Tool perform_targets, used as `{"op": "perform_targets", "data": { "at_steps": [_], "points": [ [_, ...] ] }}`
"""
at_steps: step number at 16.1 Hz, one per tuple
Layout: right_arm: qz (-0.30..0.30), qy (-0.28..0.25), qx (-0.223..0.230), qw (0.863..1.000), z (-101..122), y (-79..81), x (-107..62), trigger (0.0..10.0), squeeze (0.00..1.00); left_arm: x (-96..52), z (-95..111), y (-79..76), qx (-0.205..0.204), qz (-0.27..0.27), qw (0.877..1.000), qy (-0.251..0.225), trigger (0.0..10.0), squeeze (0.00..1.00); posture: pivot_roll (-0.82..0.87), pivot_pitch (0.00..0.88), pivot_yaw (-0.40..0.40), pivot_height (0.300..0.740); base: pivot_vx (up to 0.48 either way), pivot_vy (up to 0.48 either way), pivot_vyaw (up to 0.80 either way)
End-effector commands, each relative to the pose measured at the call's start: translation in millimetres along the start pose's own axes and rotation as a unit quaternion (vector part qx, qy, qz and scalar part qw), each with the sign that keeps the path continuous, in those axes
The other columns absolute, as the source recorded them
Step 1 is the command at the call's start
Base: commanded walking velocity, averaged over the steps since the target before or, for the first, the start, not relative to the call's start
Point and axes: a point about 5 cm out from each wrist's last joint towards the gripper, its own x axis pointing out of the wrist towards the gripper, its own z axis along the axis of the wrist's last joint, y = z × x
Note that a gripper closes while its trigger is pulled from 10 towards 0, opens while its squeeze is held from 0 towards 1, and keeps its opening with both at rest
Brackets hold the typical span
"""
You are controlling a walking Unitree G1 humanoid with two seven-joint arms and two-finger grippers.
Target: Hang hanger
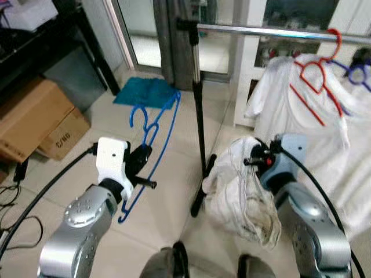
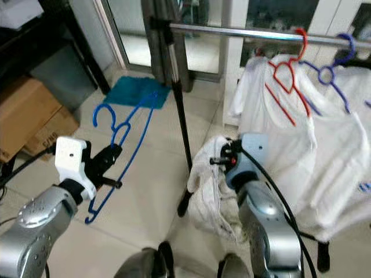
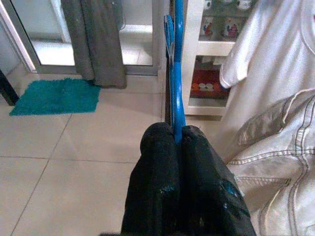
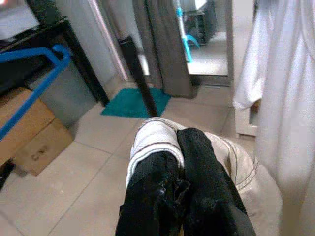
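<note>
Left claw (image 1: 142,155): pinched tight on the blue hanger (image 1: 152,152), with both black fingers (image 3: 162,162) pressed together on its thin wire.
Blue hanger: held up in the air over the tiled floor (image 1: 174,214), tilted, with its hook at the top pointing away from the robot. It is not on the rail (image 1: 272,32).
Right claw (image 1: 255,157): closed on a pale jacket (image 1: 243,191). A fold of the cloth is squeezed between its fingers (image 4: 197,147).
Pale jacket: hangs down in a bunch from the right claw, just beside the black stand pole (image 1: 200,116).
Rail: a shiny bar running across the top, above both claws.
On the rail: a red hanger (image 1: 316,75) with a white shirt (image 1: 301,116) and another blue hanger (image 2: 333,72) next to it. That one may hold a second white shirt, but the folds are hard to tell apart.
Floor things: a teal mat (image 1: 145,91) by the glass door (image 1: 142,26), and cardboard boxes (image 1: 35,119) on the robot's left.
Curtain: a grey curtain (image 1: 174,40) hangs at the door, behind the pole.
</note>
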Motion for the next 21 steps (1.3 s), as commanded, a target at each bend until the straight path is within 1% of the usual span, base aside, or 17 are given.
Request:
{"op": "perform_targets", "data": {
  "at_steps": [1,2,3,4,6,7,9,10,11,13,17,20,21],
  "points": [
    [0.020,-0.025,-0.008,0.999,8,6.7,-1.2,10.0,0.00,-3.1,-3,3.9,0.001,0.010,1.000,0.006,10.0,0.00,-0.04,0.151,0.169,0.740,-0.247,0.000,0.00],
    [0.005,-0.028,-0.006,1.000,9,2.8,-1.3,10.0,0.00,-3.0,-4,3.2,-0.001,0.007,1.000,0.009,10.0,0.00,-0.05,0.138,0.178,0.740,-0.247,0.000,0.00],
    [0.001,-0.030,-0.001,1.000,10,2.0,-1.2,10.0,0.00,-2.7,-4,2.8,-0.002,0.005,1.000,0.008,10.0,0.00,-0.05,0.138,0.178,0.740,-0.247,0.000,0.00],
    [-0.004,-0.034,0.002,0.999,12,1.6,0.8,10.0,0.00,0.6,-3,4.2,0.001,0.004,1.000,0.007,10.0,0.00,-0.05,0.135,0.182,0.740,-0.244,0.000,0.00],
    [-0.006,-0.033,-0.003,0.999,12,3.2,3.6,10.0,0.00,4.9,1,6.0,0.009,0.003,1.000,0.003,10.0,0.00,-0.04,0.150,0.166,0.740,-0.242,0.000,0.00],
    [-0.002,-0.026,-0.013,1.000,11,5.5,3.0,10.0,0.00,4.2,3,6.8,0.010,0.002,1.000,0.001,10.0,0.00,-0.05,0.150,0.167,0.740,-0.240,0.000,0.00],
    [-0.003,-0.026,-0.018,0.999,10,2.5,1.1,10.0,0.00,3.4,0,7.0,0.005,0.005,1.000,0.000,10.0,0.00,-0.05,0.149,0.166,0.740,0.000,0.000,0.00],
    [-0.009,-0.016,-0.020,1.000,9,-0.8,1.3,10.0,0.00,4.3,-1,3.3,0.003,-0.001,1.000,0.001,10.0,0.00,-0.06,0.148,0.166,0.740,0.000,0.000,0.00],
    [-0.021,-0.019,-0.014,1.000,11,-4.0,1.9,10.0,0.00,6.1,0,-1.2,0.000,-0.009,1.000,-0.002,10.0,0.00,-0.06,0.152,0.162,0.740,0.000,0.000,0.00],
    [-0.021,-0.027,-0.007,0.999,15,-4.2,1.1,10.0,0.00,7.9,1,-5.2,0.002,-0.015,1.000,-0.009,10.0,0.00,-0.06,0.155,0.159,0.740,0.000,0.000,-0.80],
    [-0.024,-0.027,-0.022,0.999,15,-7.1,-0.3,10.0,0.00,7.6,-1,-7.4,0.009,-0.017,1.000,-0.004,10.0,0.00,-0.05,0.155,0.151,0.740,0.000,0.000,-0.80],
    [-0.022,-0.028,-0.029,0.999,14,-5.6,-0.9,10.0,0.00,6.2,-2,-8.8,-0.004,-0.019,1.000,-0.004,10.0,0.00,-0.05,0.159,0.148,0.740,0.000,0.000,-0.80],
    [-0.023,-0.027,-0.029,0.999,14,-6.0,-1.3,10.0,0.00,6.1,-2,-9.1,-0.002,-0.019,1.000,-0.006,10.0,0.00,-0.05,0.159,0.148,0.740,0.000,0.000,-0.80]
  ]
}}
